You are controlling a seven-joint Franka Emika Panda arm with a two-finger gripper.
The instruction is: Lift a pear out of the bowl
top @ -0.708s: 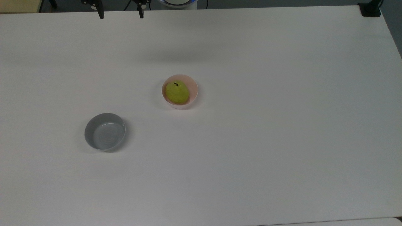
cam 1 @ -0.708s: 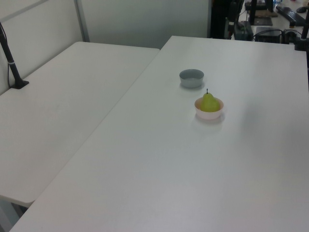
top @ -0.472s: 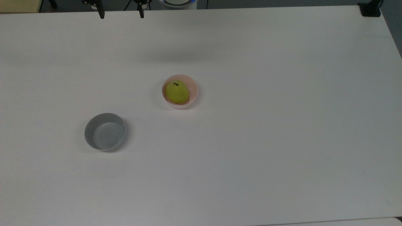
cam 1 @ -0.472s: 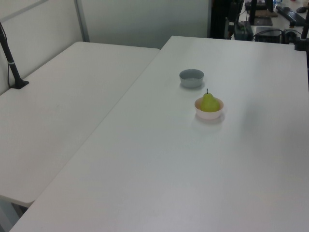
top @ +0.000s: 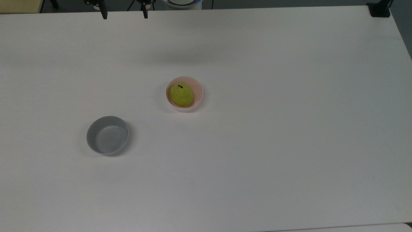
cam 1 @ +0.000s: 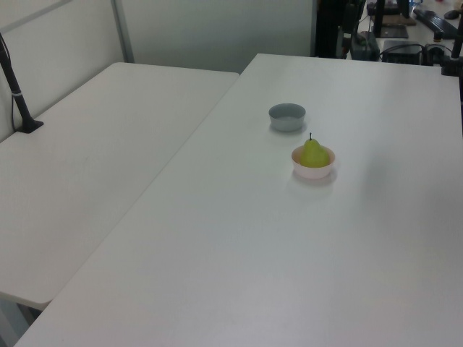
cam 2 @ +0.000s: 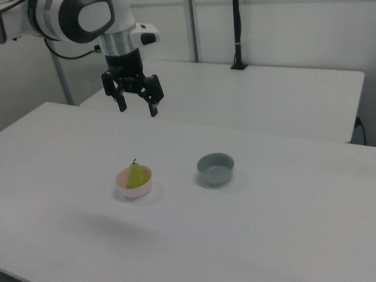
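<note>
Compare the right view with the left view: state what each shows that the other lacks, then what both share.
Right view alone: the robot arm with its gripper open, hanging above the table behind the pear. Left view alone: dark equipment beyond the table's far end. Both share: the pear standing stem-up in the pink bowl, the empty grey bowl apart from it, and the white table.
</note>
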